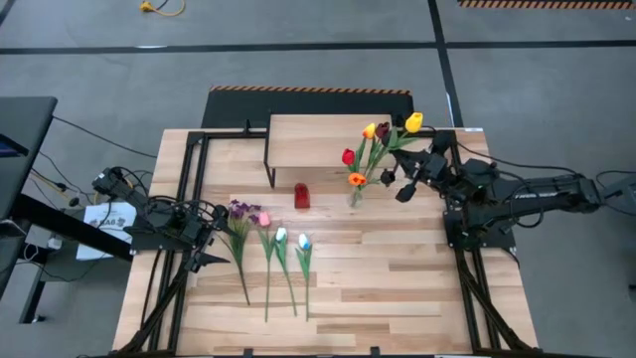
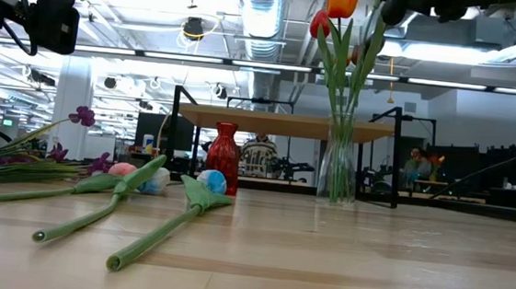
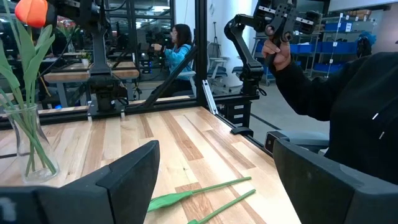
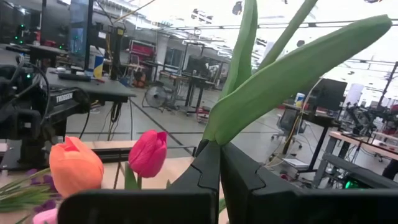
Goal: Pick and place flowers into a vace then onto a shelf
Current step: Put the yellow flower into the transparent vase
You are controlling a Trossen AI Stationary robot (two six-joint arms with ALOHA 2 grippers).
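Note:
A clear glass vase stands in front of the shelf and holds several flowers: red, orange, maroon and yellow tulips. My right gripper is beside this bunch, above the vase, shut on a green stalk. More flowers lie flat on the table at the left: purple sprigs, a pink, a white and a bluish head, stems toward the near edge. My left gripper waits level and open beside them, with nothing between its fingers. My right gripper pinches a flower's green stalk with its leaves between its two shut fingers, coming roughly level from the table's right. The leaves rise above the fingers. The gripper hides the stalk below the hold, and which blossom it bears cannot be told.
A small red vase stands on the table left of the glass vase. The shelf's black legs stand close behind both. Black frame rails run along the table's sides. A person is beyond the table's edge.

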